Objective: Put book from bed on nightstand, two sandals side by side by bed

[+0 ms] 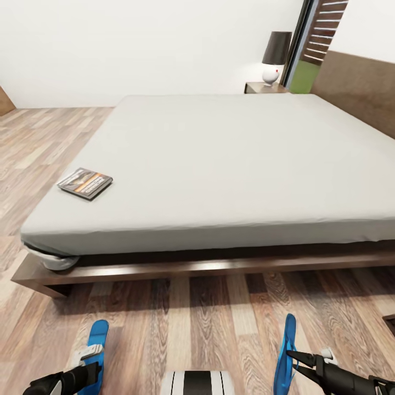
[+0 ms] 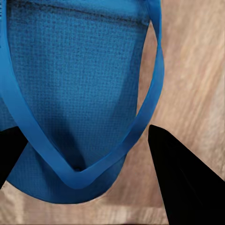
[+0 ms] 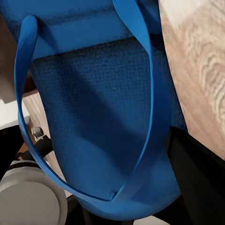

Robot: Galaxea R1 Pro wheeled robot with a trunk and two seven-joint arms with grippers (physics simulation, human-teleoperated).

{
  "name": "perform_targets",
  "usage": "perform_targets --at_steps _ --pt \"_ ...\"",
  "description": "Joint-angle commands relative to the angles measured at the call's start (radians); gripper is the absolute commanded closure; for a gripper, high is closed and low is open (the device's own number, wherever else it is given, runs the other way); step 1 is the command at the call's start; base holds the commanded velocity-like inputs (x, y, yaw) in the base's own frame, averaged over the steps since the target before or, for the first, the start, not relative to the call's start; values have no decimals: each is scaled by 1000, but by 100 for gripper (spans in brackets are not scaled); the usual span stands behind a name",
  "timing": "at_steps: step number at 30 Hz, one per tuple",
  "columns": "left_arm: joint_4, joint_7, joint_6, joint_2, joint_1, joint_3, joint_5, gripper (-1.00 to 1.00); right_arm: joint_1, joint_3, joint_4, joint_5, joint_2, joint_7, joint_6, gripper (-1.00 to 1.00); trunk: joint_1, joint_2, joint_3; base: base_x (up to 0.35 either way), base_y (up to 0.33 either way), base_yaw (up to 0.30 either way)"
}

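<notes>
Left end effector: fingers spread astride left sandal. Right end effector: grips right sandal edge-up. Book: bed corner. Risk: tilted sandal slips, landing misaligned.

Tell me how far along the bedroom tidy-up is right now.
Nothing looks finished. Each tool, left tool and right tool, is at a blue sandal near the floor beside the bed. The book lies on the mattress; the nightstand awaits it.
</notes>
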Motion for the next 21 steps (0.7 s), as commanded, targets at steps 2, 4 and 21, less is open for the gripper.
perform_targets --at_steps 2,4,21 --pt "-1 -1 9 0 0 4 8 100 -1 -6 -1 10 1 7 11 100 0 0 -1 151 250 0" --pt "-1 -2 9 0 0 4 8 100 -1 -6 -1 10 1 8 11 100 0 0 -1 151 250 0" --pt "-1 -1 -14 0 1 4 8 100 -1 -6 -1 9 -1 8 11 100 0 0 -1 138 103 0"
